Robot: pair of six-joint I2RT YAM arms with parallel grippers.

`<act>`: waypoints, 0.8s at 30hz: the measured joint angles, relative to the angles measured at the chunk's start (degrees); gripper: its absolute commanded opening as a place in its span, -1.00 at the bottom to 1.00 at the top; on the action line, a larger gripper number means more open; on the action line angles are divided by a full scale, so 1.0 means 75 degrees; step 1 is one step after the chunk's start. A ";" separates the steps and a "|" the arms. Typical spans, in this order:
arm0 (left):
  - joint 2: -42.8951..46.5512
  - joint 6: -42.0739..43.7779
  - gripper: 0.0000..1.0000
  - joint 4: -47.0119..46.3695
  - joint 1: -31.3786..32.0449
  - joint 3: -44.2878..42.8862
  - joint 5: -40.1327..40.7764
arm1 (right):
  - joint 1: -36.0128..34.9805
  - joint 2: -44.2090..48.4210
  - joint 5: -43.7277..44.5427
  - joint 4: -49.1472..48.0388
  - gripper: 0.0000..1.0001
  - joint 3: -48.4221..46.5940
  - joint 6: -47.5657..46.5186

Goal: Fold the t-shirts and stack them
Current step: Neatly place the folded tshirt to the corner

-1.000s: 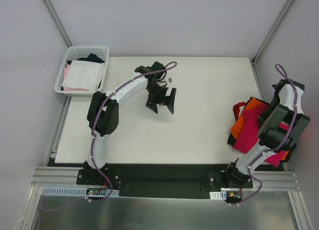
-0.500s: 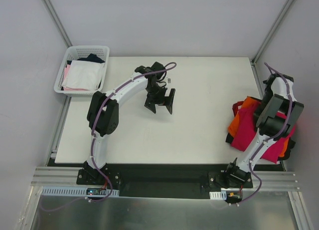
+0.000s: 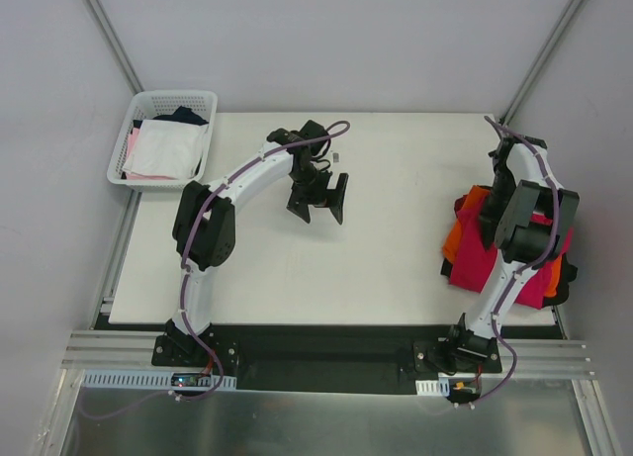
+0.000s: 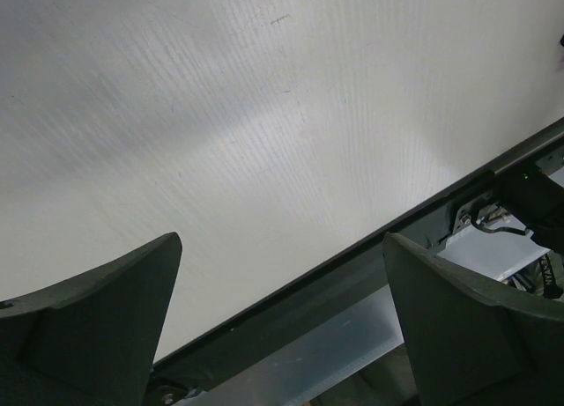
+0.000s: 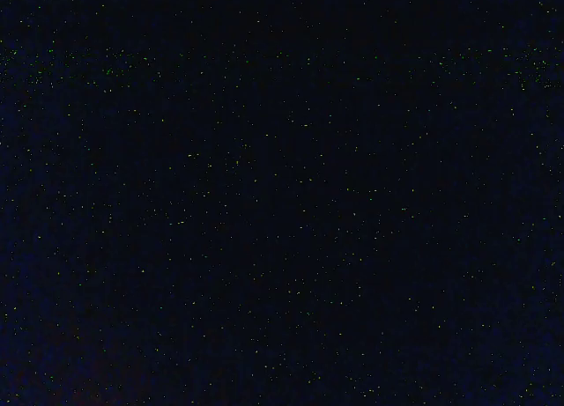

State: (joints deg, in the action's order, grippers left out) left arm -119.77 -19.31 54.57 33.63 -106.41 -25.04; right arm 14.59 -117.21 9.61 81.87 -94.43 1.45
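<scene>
Nearest you, at the bottom of the overhead view, both arm bases sat on the black rail along the edge of the white table [image 3: 396,278].

Low on the right of the frame lay the heap of soft t-shirts. The crimson-magenta shirt [image 3: 479,266] was on top and the bright orange shirt [image 3: 454,240] stuck out at its left edge. A strip of the black shirt [image 3: 565,282] showed at the lower right. The heap was rumpled, not folded.

Your right arm [image 3: 524,233] rose over that heap, and the right gripper [image 3: 492,209] pointed down into its upper left part. Its fingers were clenched shut. You could not tell whether any cloth was caught between them, because the arm hid the tips from above and the right wrist view was solid black.

Further up, near the middle of the frame, your left gripper [image 3: 318,201] hung over bare tabletop, well apart from the shirts. Its fingers [image 4: 106,318] were spread wide with nothing between them. The left wrist view showed only the white surface, with the table's edge crossing diagonally at lower right.

Farthest off, at the upper left corner, the white mesh basket [image 3: 174,96] held a white garment [image 3: 163,149] over a pink one [image 3: 132,144], with something dark behind them.
</scene>
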 measured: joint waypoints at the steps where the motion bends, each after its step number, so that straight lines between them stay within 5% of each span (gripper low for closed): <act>1: -0.0003 -0.0003 0.99 0.0000 0.0000 0.0000 0.0000 | -0.0003 -0.0006 -0.0026 -0.0003 -0.98 0.0000 0.0000; 16: -0.0032 -0.0009 0.99 0.0026 0.0000 -0.0082 -0.0006 | -0.0154 -0.0230 0.0172 0.0277 -0.88 -0.0399 0.0082; 20: -0.0032 -0.0009 0.99 0.0026 0.0000 -0.0082 -0.0006 | -0.0143 -0.0230 0.0361 0.0256 -0.67 -0.0743 0.0181; 21: -0.0032 -0.0009 0.98 0.0026 0.0000 -0.0082 -0.0006 | -0.0140 -0.0195 0.0364 0.0195 -0.45 -0.0833 0.0175; 24: -0.0032 -0.0023 0.99 0.0026 0.0000 -0.0082 0.0009 | -0.0125 0.0131 0.0192 -0.0175 -0.18 -0.0880 0.0122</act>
State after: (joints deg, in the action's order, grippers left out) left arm -120.01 -19.49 54.76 33.63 -107.02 -24.97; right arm 13.65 -116.22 11.05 80.55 -101.03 2.37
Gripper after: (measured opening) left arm 0.993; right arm 0.297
